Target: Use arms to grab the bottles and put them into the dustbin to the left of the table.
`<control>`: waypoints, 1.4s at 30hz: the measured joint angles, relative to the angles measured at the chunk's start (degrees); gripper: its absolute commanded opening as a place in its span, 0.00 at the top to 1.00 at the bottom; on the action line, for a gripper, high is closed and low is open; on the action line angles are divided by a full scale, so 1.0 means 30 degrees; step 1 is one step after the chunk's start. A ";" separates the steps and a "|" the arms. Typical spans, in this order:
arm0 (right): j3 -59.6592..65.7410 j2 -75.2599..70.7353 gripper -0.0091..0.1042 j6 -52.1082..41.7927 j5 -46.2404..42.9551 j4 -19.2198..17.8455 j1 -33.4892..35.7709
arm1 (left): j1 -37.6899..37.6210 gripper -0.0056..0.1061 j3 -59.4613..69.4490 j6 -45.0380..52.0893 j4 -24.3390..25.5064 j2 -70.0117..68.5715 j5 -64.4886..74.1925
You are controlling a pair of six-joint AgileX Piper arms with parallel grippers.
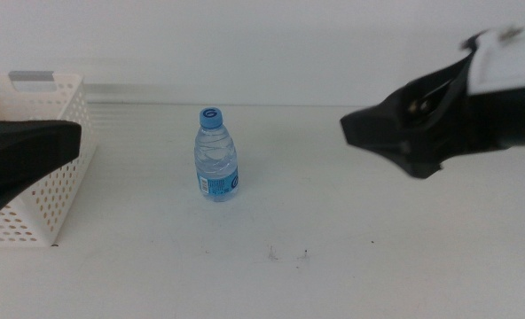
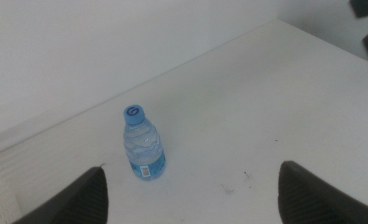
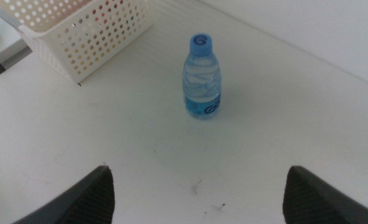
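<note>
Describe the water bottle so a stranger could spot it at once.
Start at the white basket on the left of the table. Just right of it, standing upright on its own, is the small clear bottle. Its blue cap and blue label set it apart.

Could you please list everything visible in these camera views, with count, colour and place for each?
water bottle: one, clear with blue cap and label, upright mid-table, nothing touching it.
dustbin: one, white perforated basket, at the table's left edge; something red shows through its holes in the right wrist view.
table: one, white, a few dark specks near the front.
left gripper: one, dark, jaws open, left of the bottle, in front of the dustbin.
right gripper: one, dark, jaws open, raised right of the bottle.
</note>
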 measured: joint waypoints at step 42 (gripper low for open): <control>-0.0517 -0.0149 0.16 -0.0268 0.0321 -0.0145 0.0000 | 0.0000 0.11 1.3534 1.3719 -1.6215 -0.0026 -1.4944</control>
